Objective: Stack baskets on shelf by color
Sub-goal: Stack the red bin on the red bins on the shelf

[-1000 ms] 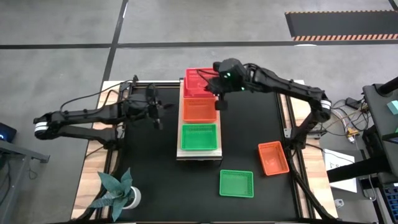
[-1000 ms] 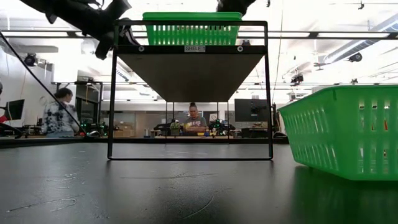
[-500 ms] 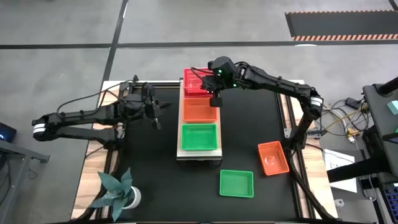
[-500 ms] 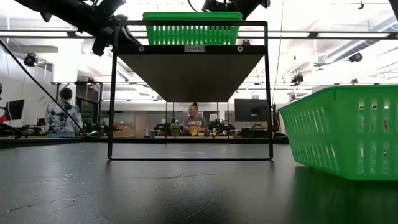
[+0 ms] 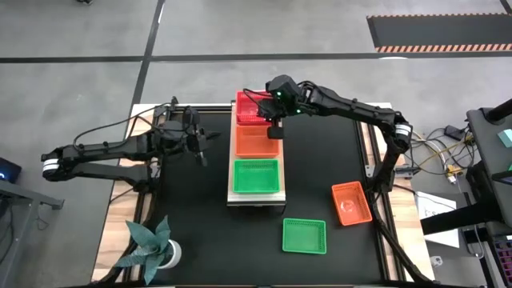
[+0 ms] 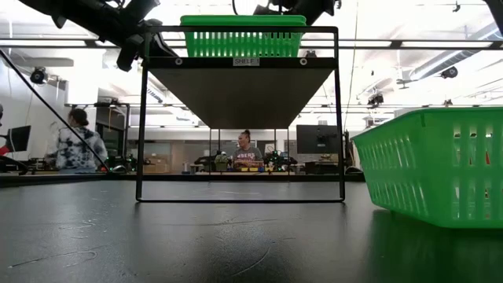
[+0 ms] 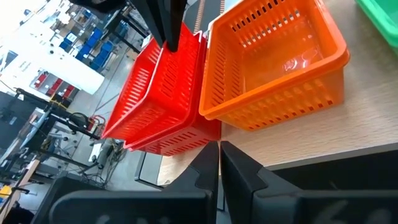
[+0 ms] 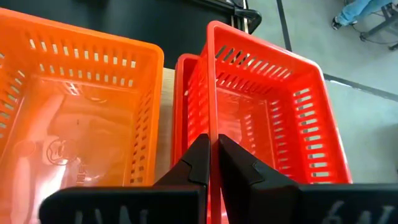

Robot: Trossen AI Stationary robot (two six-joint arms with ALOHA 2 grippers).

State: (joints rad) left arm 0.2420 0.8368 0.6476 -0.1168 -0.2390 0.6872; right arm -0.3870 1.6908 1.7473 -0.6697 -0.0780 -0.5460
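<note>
The light-wood shelf [image 5: 256, 198] stands raised on a black frame at mid-table. On it sit two stacked red baskets [image 5: 250, 106] at the far end, an orange basket [image 5: 256, 142] in the middle and a green basket [image 5: 256, 176] at the near end. The upper red basket [image 8: 261, 112] sits askew in the lower one. My right gripper [image 5: 274, 128] is shut, its tips at the red stack's side next to the orange basket [image 8: 74, 106]. My left gripper [image 5: 200, 149] is shut and raised left of the shelf, pointing at it. My right gripper's shut fingertips [image 7: 171, 38] come down slanting from the table's right onto the upper red basket's wall [image 8: 210, 81] that faces the orange basket. Whether they touch that wall or hover just over it, I cannot tell.
A loose green basket [image 5: 304, 236] lies on the black tabletop near the front edge, and a loose orange basket [image 5: 352, 202] lies to the right of the shelf. A potted plant [image 5: 152, 244] stands at the near left corner. People sit in the room beyond.
My right gripper, shut throughout, has moved from over the orange basket toward the table's left and down, to the red stack's edge. The upper red basket has shifted slightly; the other baskets have not visibly shifted.
</note>
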